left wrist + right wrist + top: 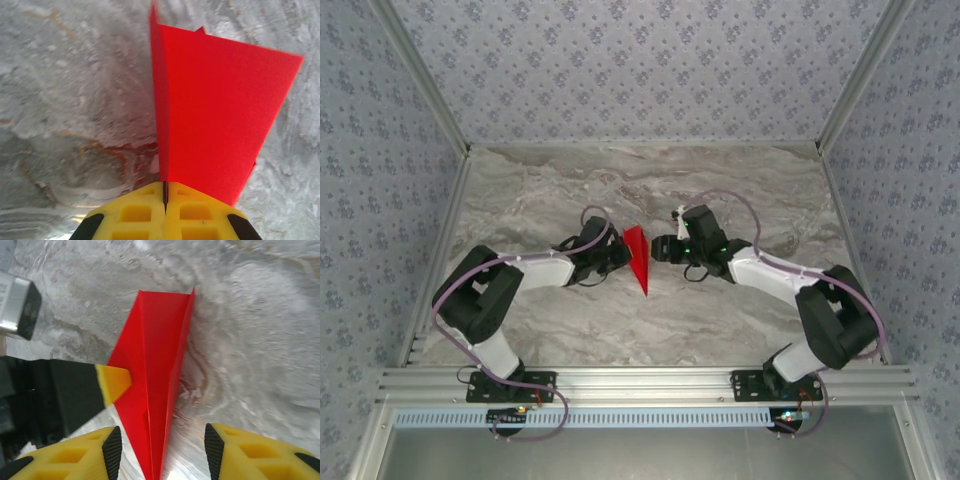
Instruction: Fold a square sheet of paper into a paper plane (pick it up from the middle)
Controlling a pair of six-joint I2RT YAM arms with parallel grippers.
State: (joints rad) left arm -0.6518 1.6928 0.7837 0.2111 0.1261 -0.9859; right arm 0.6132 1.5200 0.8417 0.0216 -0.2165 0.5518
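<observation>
Fingers (137,215) of the left gripper (165,192) are pressed together on the folded spine of the paper plane (215,115), pinching it so that one bright red wing fans out to the right in the wrist view. From above, the plane lies at the middle of the marble table (740,190), its sharp point toward the near edge and its wide tail toward the far wall. The right gripper (162,445) faces it from the right with jaws spread, both yellow fingers still short of the plane, not touching it. Whether the plane rests on the marble or hangs just above it cannot be told.
</observation>
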